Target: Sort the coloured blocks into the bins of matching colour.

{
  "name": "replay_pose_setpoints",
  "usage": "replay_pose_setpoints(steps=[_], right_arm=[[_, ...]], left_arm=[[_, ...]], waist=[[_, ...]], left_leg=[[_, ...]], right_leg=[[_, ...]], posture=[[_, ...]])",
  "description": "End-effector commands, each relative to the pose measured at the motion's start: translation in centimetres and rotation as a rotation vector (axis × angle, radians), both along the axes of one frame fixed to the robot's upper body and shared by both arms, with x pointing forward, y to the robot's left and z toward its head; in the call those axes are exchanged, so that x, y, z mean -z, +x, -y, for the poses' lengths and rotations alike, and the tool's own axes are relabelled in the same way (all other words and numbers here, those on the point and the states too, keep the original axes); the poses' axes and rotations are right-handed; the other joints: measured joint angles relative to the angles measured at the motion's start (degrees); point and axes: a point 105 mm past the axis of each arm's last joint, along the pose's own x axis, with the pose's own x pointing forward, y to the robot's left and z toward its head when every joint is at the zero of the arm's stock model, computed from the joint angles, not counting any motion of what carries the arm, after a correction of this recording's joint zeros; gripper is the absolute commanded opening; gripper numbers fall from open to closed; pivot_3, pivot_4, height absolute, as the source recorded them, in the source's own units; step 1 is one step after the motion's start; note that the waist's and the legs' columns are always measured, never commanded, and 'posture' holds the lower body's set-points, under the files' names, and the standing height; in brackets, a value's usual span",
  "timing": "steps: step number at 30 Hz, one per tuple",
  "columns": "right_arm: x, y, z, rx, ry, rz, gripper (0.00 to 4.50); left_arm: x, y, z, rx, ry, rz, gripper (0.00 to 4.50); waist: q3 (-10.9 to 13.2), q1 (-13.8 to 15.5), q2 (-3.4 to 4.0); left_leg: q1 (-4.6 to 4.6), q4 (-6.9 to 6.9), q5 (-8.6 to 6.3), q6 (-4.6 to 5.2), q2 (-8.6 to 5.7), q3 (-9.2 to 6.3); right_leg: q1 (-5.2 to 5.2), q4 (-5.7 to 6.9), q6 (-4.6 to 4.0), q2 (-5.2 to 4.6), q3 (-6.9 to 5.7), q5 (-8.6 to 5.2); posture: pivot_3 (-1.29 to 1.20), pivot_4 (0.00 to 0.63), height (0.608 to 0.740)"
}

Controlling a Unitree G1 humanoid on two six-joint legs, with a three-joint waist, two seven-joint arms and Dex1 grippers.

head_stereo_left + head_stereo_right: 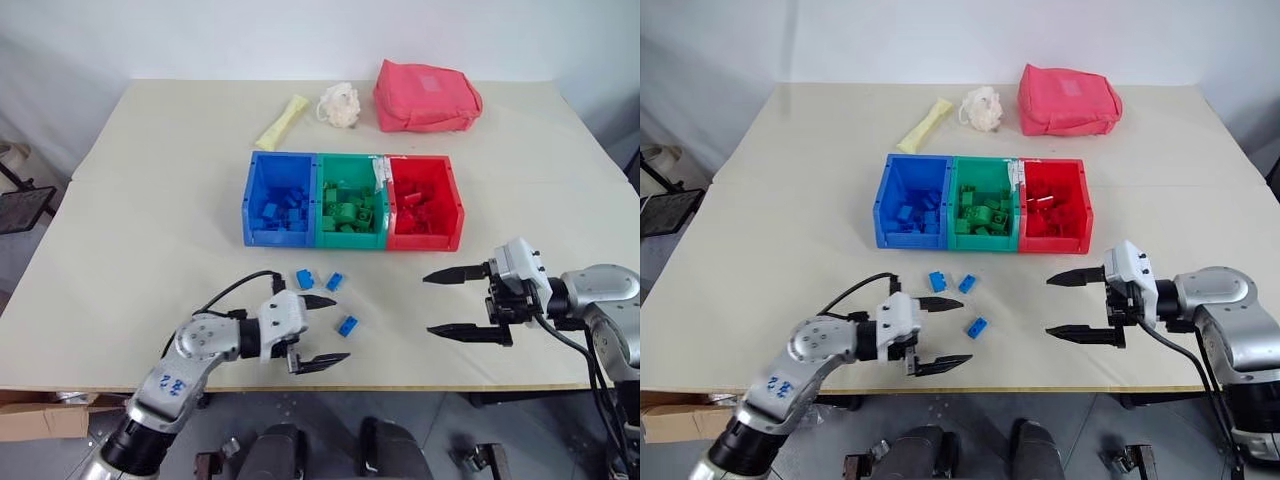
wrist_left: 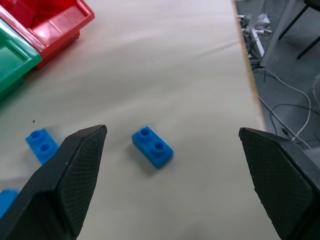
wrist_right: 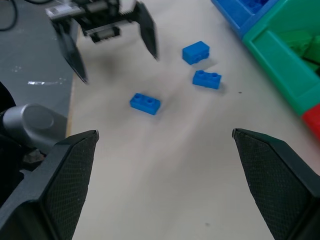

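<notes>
Three blue blocks (image 1: 346,324) are lying loose at lower centre, just below the joined bins (image 1: 352,200). Both the left gripper (image 1: 318,331) and right gripper (image 1: 446,303) are hovering with fingers spread apart, gripping nothing.

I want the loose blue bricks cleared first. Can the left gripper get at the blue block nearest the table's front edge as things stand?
Probably yes. The left gripper is open and faces that blue block from close by, with bare table between them and nothing on the block.
</notes>
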Motion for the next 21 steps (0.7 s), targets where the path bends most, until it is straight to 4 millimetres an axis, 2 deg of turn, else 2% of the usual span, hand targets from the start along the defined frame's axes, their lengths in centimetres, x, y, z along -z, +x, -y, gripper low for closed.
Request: replay_pose_setpoints(steps=[1, 9, 15, 18, 21], right_arm=[[-1.0, -0.5, 0.2, 0.009, 0.007, 0.037, 4.48], [-0.9, -1.0, 0.4, 0.039, 0.018, 0.036, 4.48], [-0.8, -1.3, 0.5, 0.061, 0.023, 0.040, 4.48], [-0.7, -1.2, 0.6, 0.075, 0.023, 0.041, 4.50], [-0.7, -1.2, 0.7, 0.080, 0.024, 0.043, 4.50]], left_arm=[[1.0, 0.0, 0.7, 0.004, 0.050, -0.025, 4.50], [1.5, 0.8, 2.7, 0.025, 0.093, 0.005, 4.50], [2.1, 1.8, 2.7, 0.007, 0.163, 0.026, 4.50], [2.4, 2.1, 2.7, 0.017, 0.195, 0.033, 3.92], [2.4, 2.2, 2.9, 0.020, 0.195, 0.026, 3.00]], waist=[[0.00, -0.12, 0.00], [0.00, -0.06, 0.00], [0.00, 0.02, 0.00], [0.00, 0.08, 0.00], [0.00, 0.12, -0.01]], left_leg=[[0.00, -0.01, 0.00, 0.00, 0.00, 0.00], [0.00, 0.01, 0.01, 0.02, 0.01, 0.00], [-0.01, 0.04, 0.02, 0.03, 0.01, 0.01], [0.00, 0.05, 0.02, 0.03, 0.01, 0.01], [0.01, 0.06, 0.02, 0.04, 0.00, 0.00]], right_leg=[[-0.01, 0.00, 0.00, 0.01, 0.00, 0.00], [0.01, -0.01, 0.00, 0.02, 0.00, 0.00], [0.01, 0.01, 0.00, 0.04, 0.00, 0.00], [0.02, 0.01, 0.00, 0.03, -0.01, 0.00], [0.06, -0.02, 0.00, 0.03, -0.01, 0.00]], posture=[[0.00, 0.150, 0.740], [0.00, 0.150, 0.740], [0.00, 0.150, 0.740], [0.00, 0.150, 0.740], [0.00, 0.150, 0.740]])
